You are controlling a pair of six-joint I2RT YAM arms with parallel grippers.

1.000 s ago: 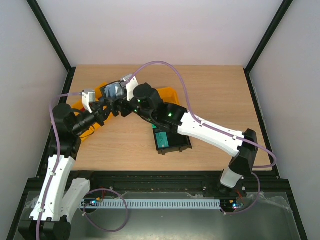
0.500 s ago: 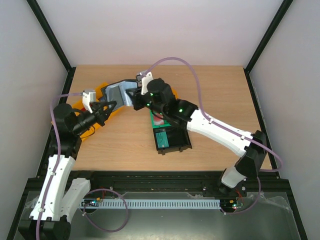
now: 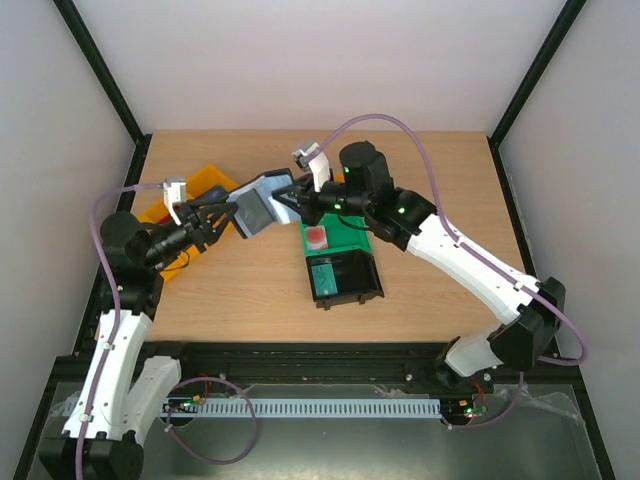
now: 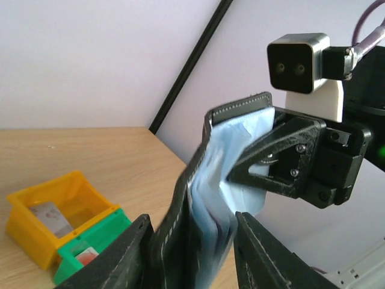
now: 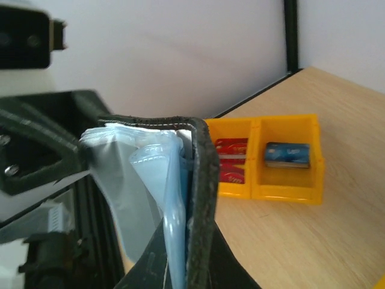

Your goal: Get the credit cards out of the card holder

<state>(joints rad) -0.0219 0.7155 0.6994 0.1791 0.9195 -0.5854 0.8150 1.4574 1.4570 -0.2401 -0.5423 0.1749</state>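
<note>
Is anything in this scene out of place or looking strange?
The card holder is not on the table: it hangs in the air between the right gripper, shut on it, and the left gripper. Its blue-grey lining bulges out loosely.

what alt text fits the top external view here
A black card holder hangs above a wooden table, the robot's right fingers shut on one end, the left fingers set around the other. Nearby sit a yellow bin, a green bin holding a pale red-spotted card, and a black bin holding a teal card.
</note>
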